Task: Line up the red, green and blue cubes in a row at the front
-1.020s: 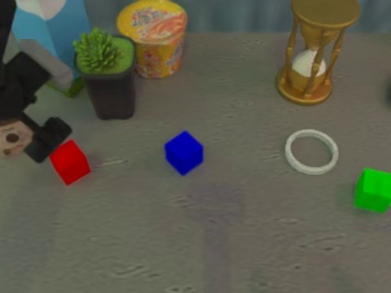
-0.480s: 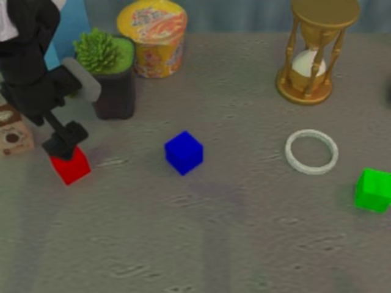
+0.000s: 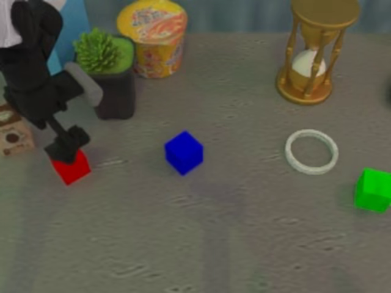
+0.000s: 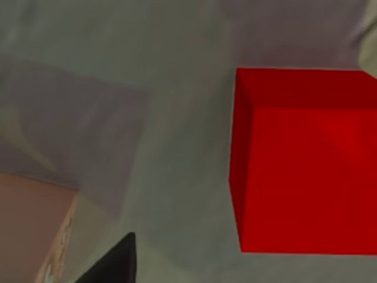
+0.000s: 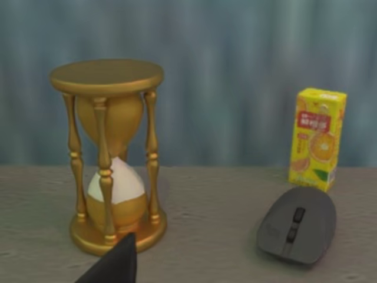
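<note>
The left tool (image 3: 66,148) sits directly over the red cube (image 3: 71,168) at the worktop's left side; whether it is open or closed cannot be told. The blue cube (image 3: 183,152) lies near the middle, and the green cube (image 3: 373,190) at the far right edge.

printing on juice carton (image 5: 317,138) and noodle cup (image 3: 153,36), none legible
</note>
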Controlling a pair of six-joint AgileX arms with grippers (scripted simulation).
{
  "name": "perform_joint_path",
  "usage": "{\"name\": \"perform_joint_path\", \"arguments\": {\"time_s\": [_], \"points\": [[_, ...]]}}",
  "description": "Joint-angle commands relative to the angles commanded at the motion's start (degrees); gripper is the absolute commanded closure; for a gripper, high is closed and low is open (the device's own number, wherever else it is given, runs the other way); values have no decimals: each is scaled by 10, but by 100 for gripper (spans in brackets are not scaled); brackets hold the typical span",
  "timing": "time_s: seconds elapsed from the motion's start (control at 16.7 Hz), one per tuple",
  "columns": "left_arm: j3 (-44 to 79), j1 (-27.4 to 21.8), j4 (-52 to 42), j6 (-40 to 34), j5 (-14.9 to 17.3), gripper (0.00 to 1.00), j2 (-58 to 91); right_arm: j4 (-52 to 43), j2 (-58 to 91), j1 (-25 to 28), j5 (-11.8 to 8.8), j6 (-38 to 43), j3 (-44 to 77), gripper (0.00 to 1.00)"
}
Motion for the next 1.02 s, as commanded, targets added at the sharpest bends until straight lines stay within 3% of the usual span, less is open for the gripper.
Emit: {"name": "perform_joint_path", "arguments": {"time_s": [0.36,0.72,1.02], "points": [[-66,-1,130,1,1,0,60,0,0,0,0,0,0,0],[-77,-1,149,1,1,0,71,0,0,0,0,0,0,0],[-77,-1,149,1,1,38,71,0,0,0,0,0,0,0]]}}
